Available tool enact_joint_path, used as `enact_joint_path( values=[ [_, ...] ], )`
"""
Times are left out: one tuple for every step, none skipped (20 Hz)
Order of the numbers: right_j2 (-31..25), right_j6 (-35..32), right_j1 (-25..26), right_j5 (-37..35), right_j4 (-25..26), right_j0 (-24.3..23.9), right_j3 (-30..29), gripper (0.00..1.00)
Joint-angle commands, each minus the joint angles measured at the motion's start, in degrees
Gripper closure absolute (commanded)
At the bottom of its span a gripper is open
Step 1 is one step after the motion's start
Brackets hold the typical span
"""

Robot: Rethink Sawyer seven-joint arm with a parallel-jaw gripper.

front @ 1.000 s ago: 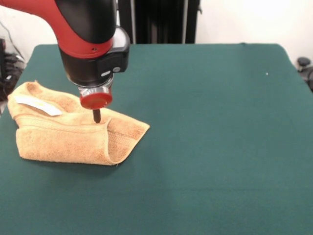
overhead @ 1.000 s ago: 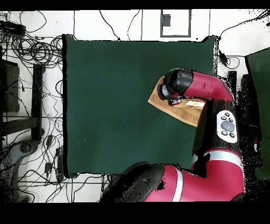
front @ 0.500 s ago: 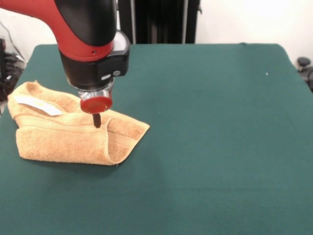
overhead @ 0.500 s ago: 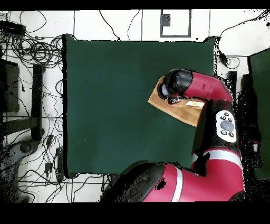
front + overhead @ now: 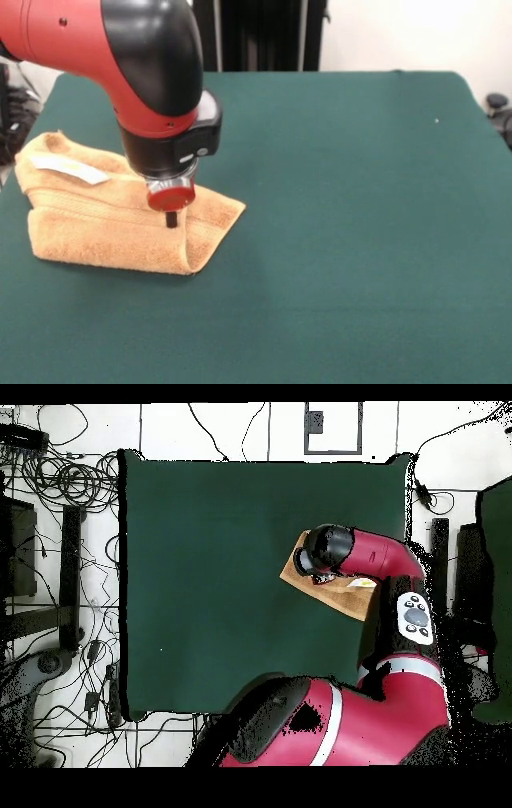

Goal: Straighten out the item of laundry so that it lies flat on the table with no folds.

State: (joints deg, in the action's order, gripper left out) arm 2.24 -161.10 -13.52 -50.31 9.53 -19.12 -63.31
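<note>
One slim dark tip is all that can be seen of the gripper (image 5: 171, 219) below its red collar in the front view, planted on the upper layer of the towel (image 5: 88, 228) beside the folded right-hand edge; whether its fingers are spread or pressed together cannot be told, and the overhead view does not help, since the arm covers the spot. Around that tip the towel is doubled over on itself, with a rounded fold rising at its right side and a loose corner tapering off to the right beyond it. Woven border bands are seen running across the top layer, and a small white tag (image 5: 67, 167) lies on the far left part. The bundle sits near the left edge of the table (image 5: 360, 240), whose green cover is bare to the right of the cloth. The cloth is judged to be soft, light and limp, so it would sag and drape rather than hold any shape when lifted, and its terry pile would probably drag on the felt-like cover rather than slide freely. A single layer at the hem or the free right corner is judged the best place to be pinched, so that the upper fold can be peeled back without the layer beneath being carried along.
</note>
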Motion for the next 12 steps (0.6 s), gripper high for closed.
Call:
enact_joint_path(
  values=[
    [-3.89,-3.26,2.65,2.41,-2.71,1.70,-5.87,0.00],
    [-3.70,-3.35,2.67,1.97,-2.75,1.95,-5.89,0.00],
    [-3.59,-3.36,2.70,1.87,-2.69,2.05,-5.81,0.00],
    [-3.49,-3.37,2.72,1.76,-2.63,2.15,-5.72,0.00],
    [-3.39,-3.38,2.75,1.65,-2.57,2.25,-5.63,0.00],
    [-3.24,-3.31,2.80,1.42,-2.41,2.39,-5.44,0.00],
    [-3.10,-3.25,2.85,1.20,-2.25,2.52,-5.24,0.00],
    [-2.96,-3.18,2.91,0.97,-2.09,2.66,-5.05,0.00],
    [-2.81,-3.11,2.96,0.75,-1.93,2.80,-4.86,1.00],
    [-2.75,-3.09,2.99,0.59,-1.88,2.85,-4.75,1.00],
    [-2.69,-3.06,3.03,0.42,-1.83,2.89,-4.63,1.00],
    [-2.62,-3.03,3.06,0.26,-1.79,2.94,-4.52,1.00]
  ],
)
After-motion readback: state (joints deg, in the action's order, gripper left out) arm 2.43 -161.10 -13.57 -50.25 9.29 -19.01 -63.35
